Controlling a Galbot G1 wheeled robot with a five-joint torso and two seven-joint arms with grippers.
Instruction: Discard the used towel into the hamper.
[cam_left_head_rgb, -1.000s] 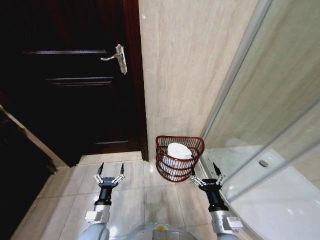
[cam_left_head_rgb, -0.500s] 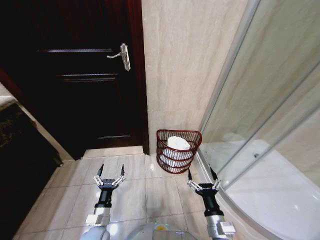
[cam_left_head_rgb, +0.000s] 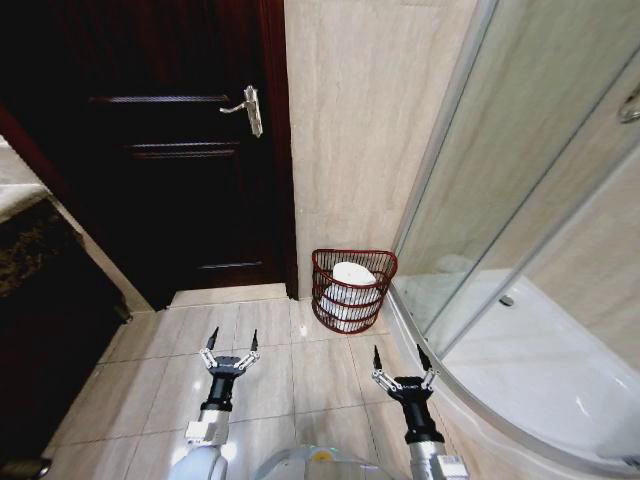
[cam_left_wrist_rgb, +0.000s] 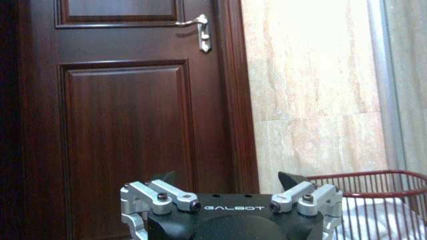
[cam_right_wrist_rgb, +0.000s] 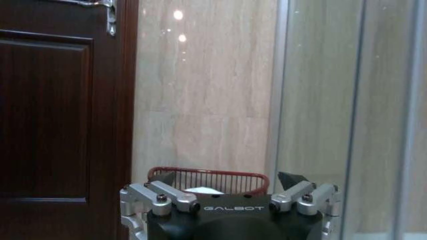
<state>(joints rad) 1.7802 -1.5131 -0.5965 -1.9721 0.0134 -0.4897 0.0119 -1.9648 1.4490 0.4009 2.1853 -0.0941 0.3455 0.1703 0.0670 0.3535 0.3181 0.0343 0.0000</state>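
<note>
Left end effector (cam_left_wrist_rgb: 227, 177) (spread) facing door (cam_left_wrist_rgb: 127, 125).

A dark wooden door (cam_left_head_rgb: 170, 150) stood shut, its silver lever handle (cam_left_head_rgb: 246, 106) near the beige marble wall (cam_left_head_rgb: 350, 130); beyond that wall curved a glass shower enclosure (cam_left_head_rgb: 530, 220).

Hampers: one (cam_left_head_rgb: 352, 290), ahead of both grippers, between them.
Towels: one white bundle (cam_left_head_rgb: 350, 273), inside the hamper.
Grippers: two, left gripper (cam_left_head_rgb: 231, 343) and right gripper (cam_left_head_rgb: 399, 361), both with fingers spread, nothing held.
Doors: one (cam_left_head_rgb: 170, 150), ahead of the left gripper.
Door handles: one (cam_left_head_rgb: 245, 106).
</note>
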